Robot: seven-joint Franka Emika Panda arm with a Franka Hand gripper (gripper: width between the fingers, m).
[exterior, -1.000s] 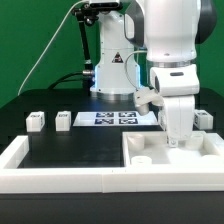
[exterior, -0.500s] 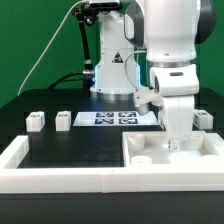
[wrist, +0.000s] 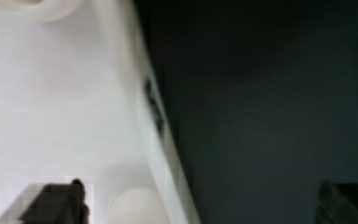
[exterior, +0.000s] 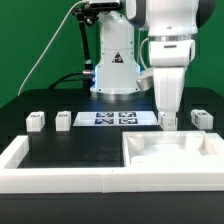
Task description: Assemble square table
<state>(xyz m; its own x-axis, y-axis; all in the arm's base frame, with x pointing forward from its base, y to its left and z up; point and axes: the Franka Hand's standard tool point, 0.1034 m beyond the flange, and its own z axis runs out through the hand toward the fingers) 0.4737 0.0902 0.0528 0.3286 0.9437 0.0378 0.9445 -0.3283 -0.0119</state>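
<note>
The square table's white top lies flat at the front on the exterior view's right, inside the corner of the border wall. My gripper hangs above its far edge, open, with nothing between its fingers. In the wrist view the top fills one side, its edge running past the dark table. The gripper straddles that edge, its dark fingertips wide apart. A pale rounded shape sits below them, too blurred to name. Two short white legs stand on the exterior view's left, and another stands beside the gripper.
The marker board lies flat behind the top, in front of the robot's base. A low white border wall runs along the front and up both sides of the black table.
The gripper has opened and risen from the table top, where its fingers reached down a second ago. The loose legs and the top have not moved.
</note>
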